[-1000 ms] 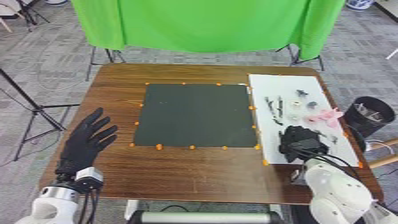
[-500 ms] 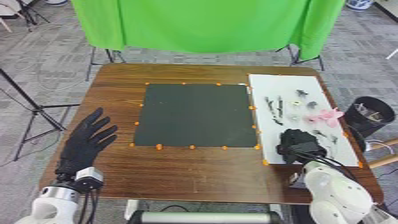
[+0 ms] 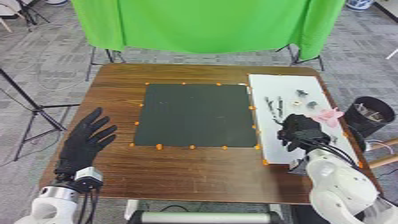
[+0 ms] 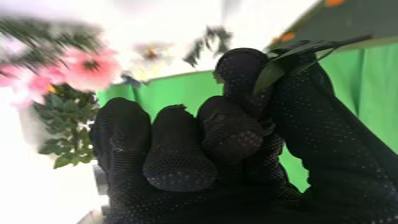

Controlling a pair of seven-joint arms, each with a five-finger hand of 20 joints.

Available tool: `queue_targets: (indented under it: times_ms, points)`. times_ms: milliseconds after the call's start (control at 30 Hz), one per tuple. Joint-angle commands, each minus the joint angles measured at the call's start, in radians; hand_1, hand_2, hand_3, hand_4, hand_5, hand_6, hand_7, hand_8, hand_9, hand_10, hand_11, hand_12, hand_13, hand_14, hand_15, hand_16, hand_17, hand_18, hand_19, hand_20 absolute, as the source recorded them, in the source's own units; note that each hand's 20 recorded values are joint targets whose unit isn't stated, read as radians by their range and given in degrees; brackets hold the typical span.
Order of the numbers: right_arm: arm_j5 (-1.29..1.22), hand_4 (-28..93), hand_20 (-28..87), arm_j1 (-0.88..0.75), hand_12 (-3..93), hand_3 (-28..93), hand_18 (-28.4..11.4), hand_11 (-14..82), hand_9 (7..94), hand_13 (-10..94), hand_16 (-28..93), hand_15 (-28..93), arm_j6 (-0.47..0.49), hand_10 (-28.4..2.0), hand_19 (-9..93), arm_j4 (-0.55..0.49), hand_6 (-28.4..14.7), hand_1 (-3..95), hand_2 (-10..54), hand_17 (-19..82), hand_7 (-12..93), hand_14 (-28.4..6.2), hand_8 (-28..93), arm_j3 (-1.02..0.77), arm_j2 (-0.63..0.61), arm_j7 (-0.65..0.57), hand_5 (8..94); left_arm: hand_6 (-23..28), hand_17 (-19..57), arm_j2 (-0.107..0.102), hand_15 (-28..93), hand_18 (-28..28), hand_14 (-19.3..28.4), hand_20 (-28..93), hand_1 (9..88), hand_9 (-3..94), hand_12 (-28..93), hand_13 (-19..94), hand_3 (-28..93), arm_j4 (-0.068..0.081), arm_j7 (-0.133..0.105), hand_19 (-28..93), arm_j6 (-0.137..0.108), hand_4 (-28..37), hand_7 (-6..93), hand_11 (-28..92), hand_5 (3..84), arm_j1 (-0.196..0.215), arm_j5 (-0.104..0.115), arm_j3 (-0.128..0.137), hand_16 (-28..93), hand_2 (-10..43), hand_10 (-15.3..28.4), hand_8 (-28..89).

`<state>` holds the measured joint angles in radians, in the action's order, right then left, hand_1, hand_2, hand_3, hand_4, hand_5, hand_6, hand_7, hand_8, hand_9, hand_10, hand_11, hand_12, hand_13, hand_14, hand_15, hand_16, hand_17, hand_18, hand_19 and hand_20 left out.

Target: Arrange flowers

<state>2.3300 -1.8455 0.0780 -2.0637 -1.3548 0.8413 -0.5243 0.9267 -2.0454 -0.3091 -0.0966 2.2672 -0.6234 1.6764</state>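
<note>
White flower (image 4: 153,52) blurred; leafy sprig (image 4: 268,76) partly hidden by right hand (image 3: 304,132).

My right hand (image 3: 304,131) pinches a leafy green sprig (image 4: 270,76) between thumb and finger, its stem poking out past my thumb. My other fingers curl. Beyond them I see pink flowers (image 4: 87,75), green foliage (image 4: 64,122), a blurred pale blossom (image 4: 152,51) and green cloth (image 4: 364,82).
</note>
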Motion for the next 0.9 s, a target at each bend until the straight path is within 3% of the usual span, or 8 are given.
queue_targets:
  times_ms: [33, 200, 433, 533, 633, 733, 900]
  points:
    - [0.010, 2, 71, 0.193, 47.9, 93, -20.8, 70.9, 81.2, 79, 34, 86, -0.020, -9.8, 93, 0.029, 1.4, 22.3, 4.1, 49, 62, -8.9, 31, 0.133, 0.027, 0.002, 69.0, 2.4, -8.6, -0.014, 31, 22.2, 16.2, 9, 26.8, 24.0, 16, 23, 68, -0.013, 0.007, 43, -0.012, -24.3, 21.8, 19, 25.4, 0.034, 0.005, 0.030, 0, -8.7, 11.5, -11]
    - [0.012, 2, 72, 0.354, 48.4, 93, -20.7, 70.4, 82.0, 80, 34, 86, -0.012, -9.4, 93, 0.088, 1.3, 22.8, 2.7, 50, 61, -8.4, 31, 0.269, 0.089, 0.005, 69.9, 2.4, -8.6, -0.043, 31, 22.2, 16.1, 9, 26.2, 23.9, 16, 23, 68, -0.023, -0.008, 43, -0.013, -24.5, 21.8, 19, 25.4, 0.073, 0.019, 0.066, 0, -8.9, 11.6, -11]
    - [0.028, 4, 73, 0.532, 49.5, 93, -20.8, 68.9, 83.8, 82, 34, 86, 0.013, -9.0, 93, 0.193, 1.8, 23.6, -0.2, 53, 59, -8.2, 30, 0.434, 0.202, -0.003, 72.3, 2.4, -8.6, -0.069, 31, 22.3, 16.1, 9, 24.8, 23.8, 17, 22, 69, -0.035, -0.010, 43, -0.008, -25.2, 21.5, 19, 25.3, 0.106, 0.017, 0.105, 0, -9.4, 11.7, -11]
    - [0.032, 4, 73, 0.589, 49.6, 93, -20.7, 68.5, 84.9, 83, 34, 86, 0.019, -8.5, 93, 0.242, 2.1, 23.7, -1.1, 54, 58, -7.4, 31, 0.492, 0.259, -0.016, 73.2, 2.4, -8.7, -0.074, 30, 22.3, 16.1, 9, 24.7, 23.7, 17, 22, 69, -0.037, -0.012, 43, -0.008, -25.3, 21.4, 18, 25.3, 0.107, 0.016, 0.110, 0, -9.5, 11.7, -11]
    - [0.044, 5, 73, 0.620, 49.1, 93, -20.7, 68.2, 85.7, 84, 34, 85, 0.038, -8.2, 93, 0.280, 2.3, 23.7, -1.9, 55, 58, -7.3, 31, 0.528, 0.317, -0.011, 73.8, 2.3, -8.7, -0.076, 30, 22.4, 16.0, 10, 24.5, 23.7, 17, 22, 69, -0.034, -0.028, 42, -0.001, -25.6, 21.4, 18, 25.3, 0.111, 0.008, 0.112, 1, -9.5, 11.7, -11]
    - [0.056, 5, 73, 0.646, 48.9, 93, -20.5, 68.1, 86.1, 84, 34, 85, 0.050, -8.1, 93, 0.319, 2.5, 23.6, -2.0, 56, 57, -7.1, 31, 0.563, 0.373, -0.008, 74.0, 2.2, -8.7, -0.082, 30, 22.3, 15.8, 10, 24.4, 23.5, 17, 22, 68, -0.039, -0.050, 42, -0.002, -26.1, 21.4, 18, 25.1, 0.126, 0.016, 0.116, 1, -9.5, 11.5, -11]
    - [0.068, 5, 74, 0.678, 48.9, 93, -20.6, 68.1, 86.6, 85, 34, 85, 0.083, -7.9, 93, 0.373, 3.0, 23.7, -2.1, 57, 57, -7.0, 31, 0.614, 0.444, -0.022, 74.5, 2.1, -8.7, -0.091, 29, 22.4, 15.8, 10, 24.1, 23.4, 17, 22, 68, -0.045, -0.053, 42, -0.011, -26.4, 21.2, 18, 25.1, 0.136, 0.021, 0.119, 1, -9.5, 11.5, -11]
